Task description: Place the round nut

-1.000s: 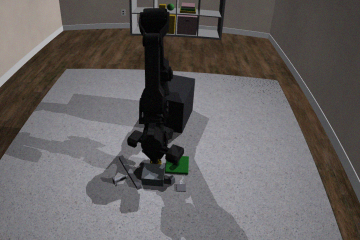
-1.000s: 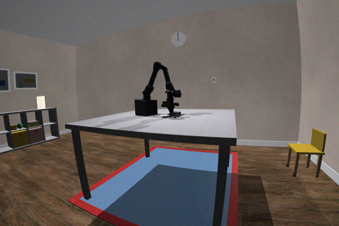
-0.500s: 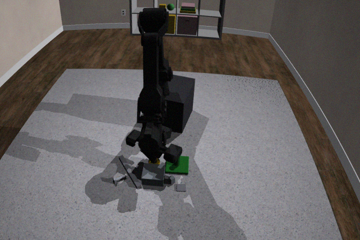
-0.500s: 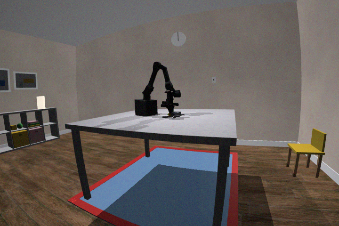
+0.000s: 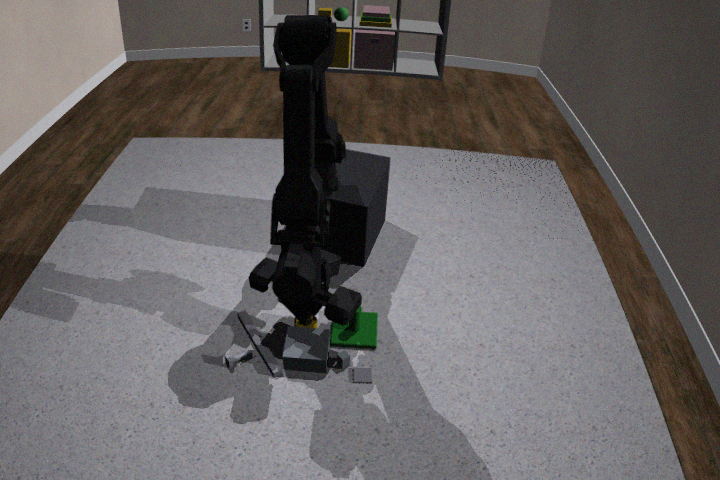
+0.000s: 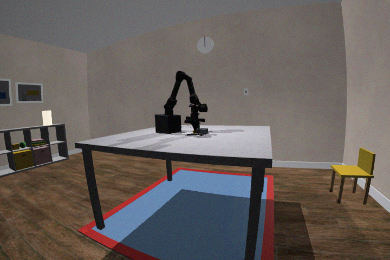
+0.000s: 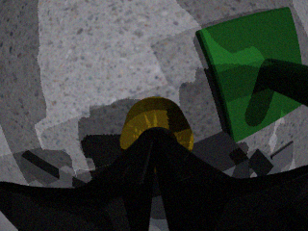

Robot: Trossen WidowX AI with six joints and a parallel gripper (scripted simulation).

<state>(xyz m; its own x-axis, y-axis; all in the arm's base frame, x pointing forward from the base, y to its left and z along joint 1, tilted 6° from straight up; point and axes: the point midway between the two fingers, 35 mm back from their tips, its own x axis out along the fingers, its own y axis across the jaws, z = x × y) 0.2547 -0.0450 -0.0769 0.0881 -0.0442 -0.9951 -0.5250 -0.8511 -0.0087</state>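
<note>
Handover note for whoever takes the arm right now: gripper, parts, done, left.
Gripper: jaws fully shut, pointing down; the yellow round nut sits right at the tips, and whether they have hold of its thin rim cannot be told from the pictures.
Green base with its peg lies beside the nut on the table; the nut is not on the peg.
Grey block and small grey loose bits lie near the gripper.
Done: arm brought to the nut.
Left: carry the nut over the peg, seat it on the green base, open, pull back touching nothing loose.
</note>
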